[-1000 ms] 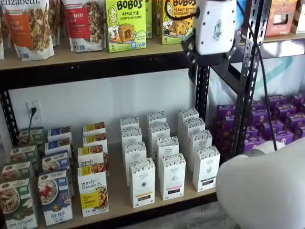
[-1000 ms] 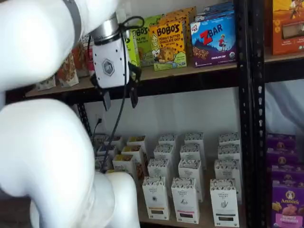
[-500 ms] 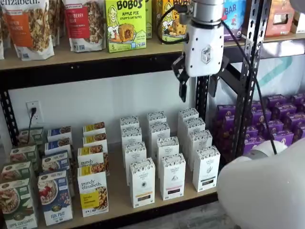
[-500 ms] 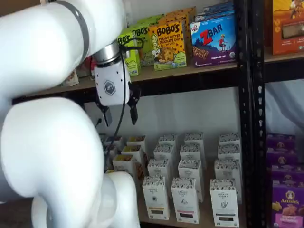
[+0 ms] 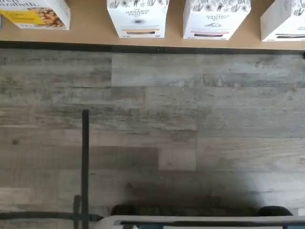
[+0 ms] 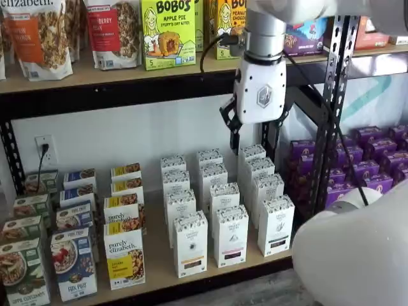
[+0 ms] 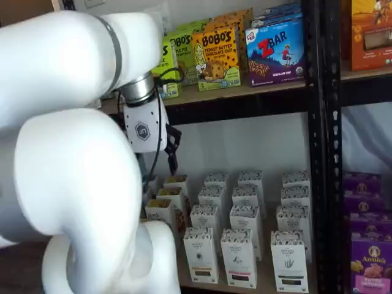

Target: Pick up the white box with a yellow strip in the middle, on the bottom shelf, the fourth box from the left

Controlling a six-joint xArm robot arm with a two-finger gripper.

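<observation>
Flooring is grey wood-look plank [image 5: 152, 133], seen from the wrist cam w/ the front edge of the bottom shelf [image 6: 159, 255] running along it; shelf is a tan board on a black metal rack frame [image 6: 331, 108]. White back wall [image 6: 127, 134] behind, w/ a power outlet [image 6: 44, 150] and a plug in it. Upper shelf [image 6: 95, 73] carries granola bags and Bobo's boxes. Bottom shelf, front row: cereal-type cartons, then purely elizabeth box [image 6: 124, 255], then rows of tall white cartons. Target white box [image 6: 190, 244] stands upright at the front edge, just beside the purely elizabeth box, thin yellowish strip low on its face; also visible in wrist view [image 5: 138, 16] and in a shelf view [image 7: 201, 255]. Purple boxes [image 6: 376, 159] sit in the next rack bay. Gripper [image 6: 252, 137] hangs in front of the wall between the two shelves, well above the cartons, nothing between the fingers; fingers look spread, jaws at their widest. White arm body [image 7: 73, 171] blocks much of a shelf view.
</observation>
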